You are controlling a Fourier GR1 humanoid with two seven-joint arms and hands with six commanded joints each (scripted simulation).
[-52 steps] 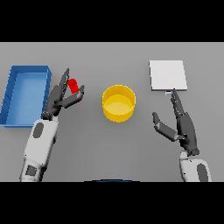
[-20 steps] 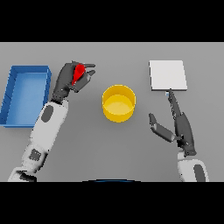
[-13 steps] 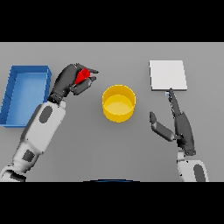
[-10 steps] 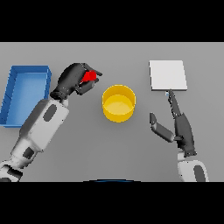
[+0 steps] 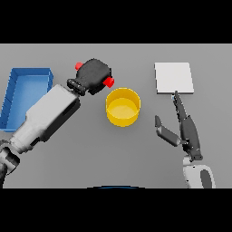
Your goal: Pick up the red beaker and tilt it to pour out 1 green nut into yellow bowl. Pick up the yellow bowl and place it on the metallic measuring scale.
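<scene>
While my left hand (image 5: 94, 75) is closing its fingers around the beaker (image 5: 108, 81), I am seeing only two red bits of it, one sticking out at each side of the fist. So the beaker's long axis is running almost level, from the far-left bit to the near-right bit, and I judge it is already tilted. The bowl (image 5: 123, 106) is sitting just to the right of this hand and a little nearer to me, and the red end is hanging close to its far-left rim, perhaps not yet over the opening. I cannot see any nut. My right hand (image 5: 181, 127) is resting with fingers straight and apart, holding nothing. The scale (image 5: 174, 78) is lying just beyond its fingertips, so this hand is the nearer one to it.
</scene>
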